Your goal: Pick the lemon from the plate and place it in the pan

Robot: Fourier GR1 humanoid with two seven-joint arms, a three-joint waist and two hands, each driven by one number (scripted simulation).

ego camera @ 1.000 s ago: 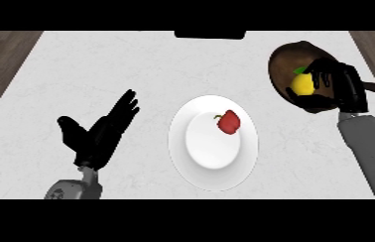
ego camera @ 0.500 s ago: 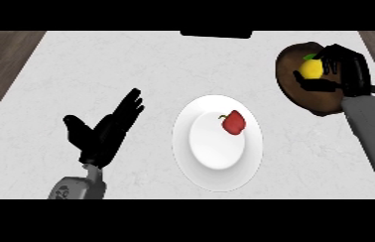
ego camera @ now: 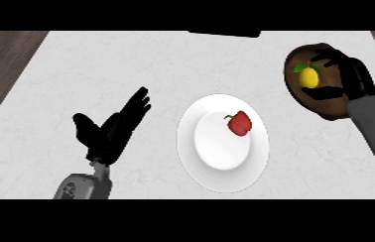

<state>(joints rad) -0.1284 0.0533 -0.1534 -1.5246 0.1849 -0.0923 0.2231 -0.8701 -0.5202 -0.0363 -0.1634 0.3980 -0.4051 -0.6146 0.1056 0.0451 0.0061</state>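
The lemon (ego camera: 309, 77) lies inside the dark pan (ego camera: 316, 103) at the counter's right, just left of the right hand (ego camera: 351, 77), whose fingers and thumb curve around it (whether they touch it I cannot tell). A red pepper (ego camera: 240, 123) sits on the white plate (ego camera: 212, 156). The left hand (ego camera: 110, 129) rests spread, well apart at lower left.
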